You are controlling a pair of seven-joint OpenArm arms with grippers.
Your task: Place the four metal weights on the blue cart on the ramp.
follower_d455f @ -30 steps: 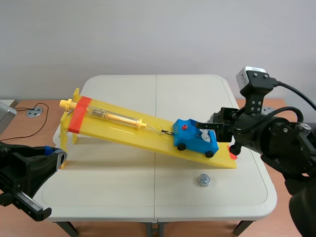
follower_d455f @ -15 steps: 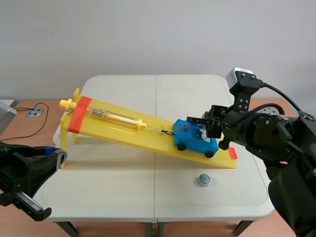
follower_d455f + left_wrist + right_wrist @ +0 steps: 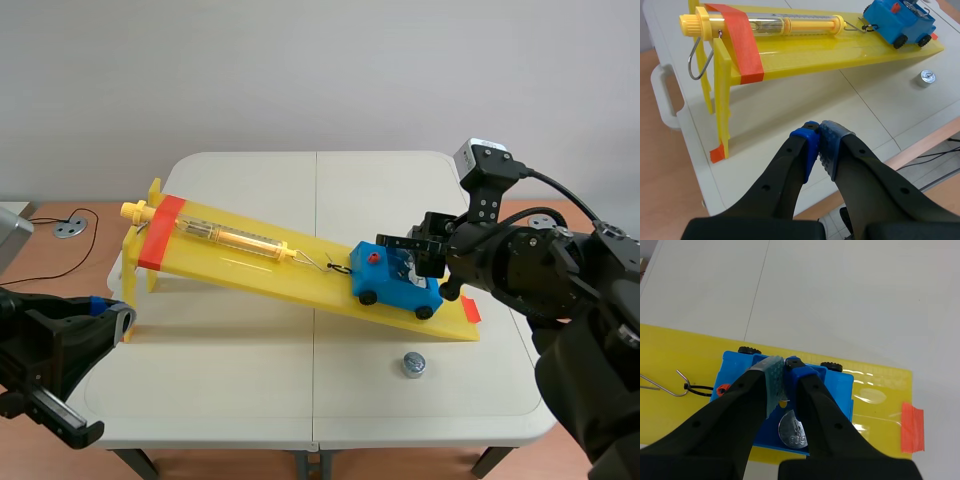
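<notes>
A blue cart (image 3: 395, 280) (image 3: 900, 22) (image 3: 735, 375) rests near the low end of the yellow ramp (image 3: 250, 262) (image 3: 840, 45) (image 3: 670, 355), hooked to a yellow spring scale (image 3: 235, 238) (image 3: 790, 24). My right gripper (image 3: 405, 258) (image 3: 785, 362) hangs right over the cart bed, fingers shut together with nothing seen between the tips. One metal weight (image 3: 792, 432) lies in the cart under the right finger. Another weight (image 3: 413, 364) (image 3: 926, 77) stands on the table in front of the ramp. My left gripper (image 3: 120, 320) (image 3: 819, 131) is shut, low at the table's left front corner.
The ramp stands on yellow legs (image 3: 722, 110) at its high left end. An orange-red stop (image 3: 912, 427) marks its low end. The white table's middle seam (image 3: 315, 380) runs front to back. A cable and a round plug (image 3: 70, 228) lie off the table at left.
The right gripper has moved slightly left and down above the cart. The left arm, the cart and the weight on the table have stayed put.
</notes>
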